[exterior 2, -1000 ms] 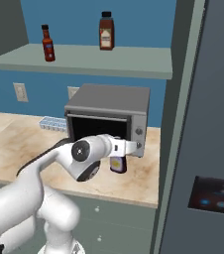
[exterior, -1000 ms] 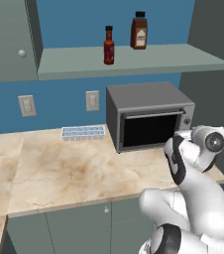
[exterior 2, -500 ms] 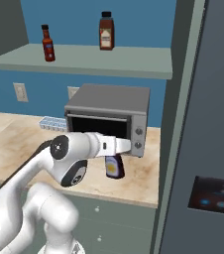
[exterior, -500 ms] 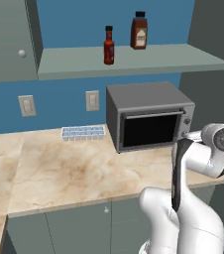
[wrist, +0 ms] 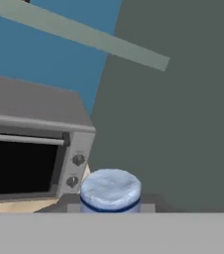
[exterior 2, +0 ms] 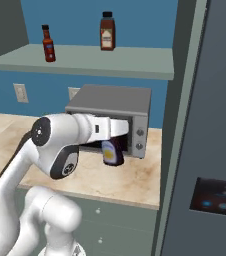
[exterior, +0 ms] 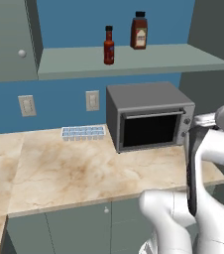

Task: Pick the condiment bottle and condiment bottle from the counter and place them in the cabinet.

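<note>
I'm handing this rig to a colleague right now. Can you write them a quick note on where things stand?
Gripper: shut on a condiment bottle, held above the counter in front of the toaster oven; its pale cap faces the hand camera.
Small red bottle and larger brown bottle: standing on the open shelf.
Done: one bottle picked up.
Left: carry the held bottle up and place it.

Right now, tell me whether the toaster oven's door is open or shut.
Shut: the toaster oven door sits flush against its front, handle bar across the top of the dark glass.
</note>
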You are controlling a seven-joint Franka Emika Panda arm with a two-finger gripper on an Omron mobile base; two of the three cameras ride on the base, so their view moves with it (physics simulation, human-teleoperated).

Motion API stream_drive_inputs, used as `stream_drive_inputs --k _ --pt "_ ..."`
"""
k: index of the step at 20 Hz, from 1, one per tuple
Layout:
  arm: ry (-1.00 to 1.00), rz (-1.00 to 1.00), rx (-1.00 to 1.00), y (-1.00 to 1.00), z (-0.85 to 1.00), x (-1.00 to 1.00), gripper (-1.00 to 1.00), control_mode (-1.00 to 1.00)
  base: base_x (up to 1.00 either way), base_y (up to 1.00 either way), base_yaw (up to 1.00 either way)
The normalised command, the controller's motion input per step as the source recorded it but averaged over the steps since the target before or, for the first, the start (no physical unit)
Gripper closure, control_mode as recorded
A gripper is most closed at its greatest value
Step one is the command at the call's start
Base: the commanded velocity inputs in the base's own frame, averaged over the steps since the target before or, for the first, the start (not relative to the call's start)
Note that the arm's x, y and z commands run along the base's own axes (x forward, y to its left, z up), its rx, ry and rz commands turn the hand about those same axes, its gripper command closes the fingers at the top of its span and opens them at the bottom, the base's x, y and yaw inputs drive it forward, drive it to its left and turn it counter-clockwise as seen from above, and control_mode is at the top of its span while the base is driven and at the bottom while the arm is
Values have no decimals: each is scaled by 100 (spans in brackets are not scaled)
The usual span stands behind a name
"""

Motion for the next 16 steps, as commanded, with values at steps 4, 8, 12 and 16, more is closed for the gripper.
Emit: stream_drive_inputs --k 4,8,12,16 --pt "-3 0 0 16 100 -19 100 -100 0 0 0" --pt "-6 0 0 23 100 -13 100 -100 0 0 0" --pt "-23 5 2 10 48 -23 100 -100 0 0 0" --pt "-34 9 14 0 8 -26 100 -100 0 0 0"
